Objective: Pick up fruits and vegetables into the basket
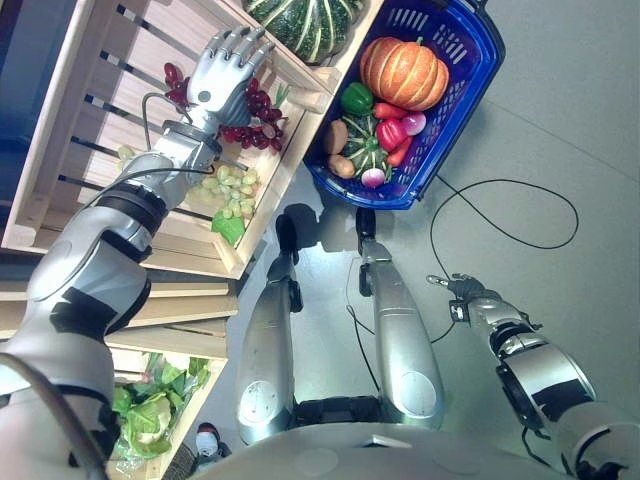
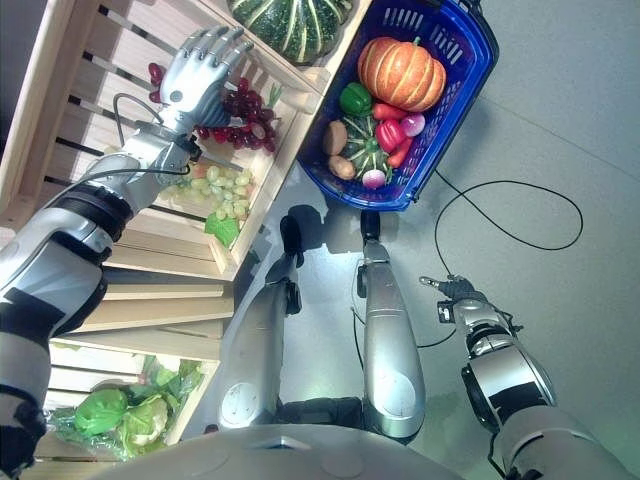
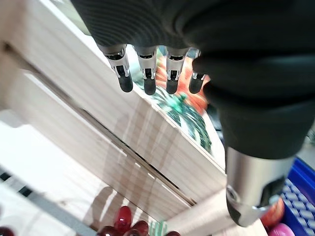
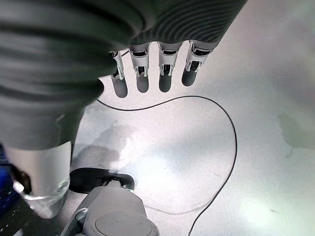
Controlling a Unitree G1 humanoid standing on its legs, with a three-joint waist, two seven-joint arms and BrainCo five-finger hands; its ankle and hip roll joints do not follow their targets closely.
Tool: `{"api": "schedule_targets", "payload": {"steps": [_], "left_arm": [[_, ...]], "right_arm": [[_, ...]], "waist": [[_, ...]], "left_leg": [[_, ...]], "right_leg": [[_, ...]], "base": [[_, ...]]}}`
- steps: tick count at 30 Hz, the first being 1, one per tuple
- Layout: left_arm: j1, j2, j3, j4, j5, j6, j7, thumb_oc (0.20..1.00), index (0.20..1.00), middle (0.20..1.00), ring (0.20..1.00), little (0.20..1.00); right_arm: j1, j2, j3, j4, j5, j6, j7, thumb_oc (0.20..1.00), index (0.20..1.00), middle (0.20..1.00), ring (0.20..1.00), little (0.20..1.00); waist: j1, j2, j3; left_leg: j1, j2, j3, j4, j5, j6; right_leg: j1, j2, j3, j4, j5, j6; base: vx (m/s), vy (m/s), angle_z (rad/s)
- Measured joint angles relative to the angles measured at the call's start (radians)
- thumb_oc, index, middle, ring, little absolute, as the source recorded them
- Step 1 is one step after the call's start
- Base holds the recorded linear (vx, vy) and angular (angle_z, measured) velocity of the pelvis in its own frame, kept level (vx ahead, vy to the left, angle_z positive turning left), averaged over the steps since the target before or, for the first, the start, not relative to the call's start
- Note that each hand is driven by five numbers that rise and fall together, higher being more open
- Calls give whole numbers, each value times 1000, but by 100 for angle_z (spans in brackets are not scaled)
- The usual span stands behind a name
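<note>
- The left hand, fingers spread and holding nothing, hovers right above the red grapes in the wooden crate.
- Those grapes lie just beneath its palm; the blue basket sits to its right.
- The right hand hangs relaxed over the floor, well away.

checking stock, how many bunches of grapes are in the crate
2: red grapes under the open left hand, and green grapes nearer the robot in the same wooden crate. More could be hidden beneath the arm.

Silver-grey arms with black joint bands end in silver, dark-tipped left hand (wrists ribbed black).
</note>
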Motion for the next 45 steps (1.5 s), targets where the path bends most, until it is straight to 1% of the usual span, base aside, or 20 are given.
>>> {"api": "schedule_targets", "payload": {"steps": [2,4,8,12,16,18,21,26,30,36,40,43,45], "left_arm": [[-13,-1,-15,23,10,0,-25,1000,1000,1000,1000,1000],[-27,-2,-32,46,21,2,-31,1000,1000,1000,1000,1000],[-52,-8,-32,63,38,4,-31,1000,1000,1000,1000,1000],[-64,-15,-32,63,43,36,-37,1000,1000,1000,1000,1000],[-84,-16,-30,64,48,46,-37,1000,1000,1000,1000,1000],[-86,-20,-27,64,49,61,-37,1000,1000,1000,1000,1000],[-92,-27,-21,65,50,79,-37,1000,1000,1000,1000,1000],[-92,-41,-20,71,57,106,-37,1000,1000,1000,1000,1000],[-80,-50,-9,72,57,107,-36,1000,1000,1000,1000,1000],[-64,-53,-10,77,56,104,5,1000,1000,1000,1000,1000],[-48,-59,-11,110,56,101,35,1000,1000,1000,1000,1000],[-41,-67,-11,139,56,102,75,1000,1000,1000,1000,1000],[-30,-69,-10,155,57,102,134,1000,1000,1000,1000,1000]], "right_arm": [[-11,0,3,0,0,3,0,1000,1000,1000,1000,1000],[-24,-2,11,0,0,5,0,1000,1000,1000,1000,1000],[-50,-7,24,-3,0,19,-1,1000,1000,1000,1000,1000],[-57,-10,30,-11,1,21,-3,1000,1000,1000,1000,1000],[-58,-17,40,-14,1,21,-4,1000,1000,1000,1000,1000],[-57,-17,47,-14,2,21,-5,1000,1000,1000,1000,1000],[-57,-16,49,-16,10,21,-5,1000,1000,1000,1000,1000],[-55,-14,50,-39,20,22,-6,1000,1000,1000,1000,1000],[-54,-11,61,-38,20,22,-6,1000,1000,1000,1000,1000],[-56,-11,61,-51,22,22,-6,1000,1000,1000,1000,1000],[-61,-7,64,-53,24,21,-6,1000,1000,1000,1000,1000],[-61,-6,66,-53,25,21,-8,1000,1000,1000,1000,1000],[-58,-3,66,-53,30,21,-8,1000,1000,1000,1000,1000]], "waist": [[-1,0,0],[-2,-1,0],[-5,-1,0],[-6,-4,-2],[-5,-11,-5],[-6,-15,-7],[-5,-31,-16],[-1,-66,-38],[0,-78,-58],[3,-77,-60],[1,-77,-60],[-2,-76,-60],[-1,-75,-60]], "left_leg": [[-3,0,4,2,-1,-1],[-21,0,4,23,-11,-1],[-60,0,3,50,-15,-2],[-88,2,3,74,-28,-8],[-125,2,-4,98,-30,-8],[-138,3,-7,104,-30,-8],[-158,3,-10,113,-30,-8],[-180,4,-11,121,-30,-8],[-191,4,-14,126,-30,-8],[-187,2,-13,138,-34,-12],[-168,5,-11,137,-41,-19],[-161,7,-11,136,-43,-20],[-159,8,-10,136,-43,-20]], "right_leg": [[-8,0,4,7,-6,-1],[-24,0,6,24,-13,-3],[-63,0,9,49,-15,-4],[-90,1,13,69,-18,-6],[-124,1,20,82,-20,-9],[-134,1,20,88,-20,-9],[-151,2,19,89,-20,-9],[-170,4,21,89,-20,-8],[-177,7,21,90,-20,-8],[-174,13,21,100,-17,-5],[-160,17,24,105,-17,-5],[-155,18,24,105,-18,-6],[-154,18,25,106,-18,-7]], "base": [[10,39,-4],[7,25,-2],[0,9,0],[0,0,0],[0,0,0],[0,0,0],[0,0,0],[1,-4,-2],[0,0,0],[-1,-6,2],[-11,-11,-5],[-4,-2,-1],[0,0,0]]}}
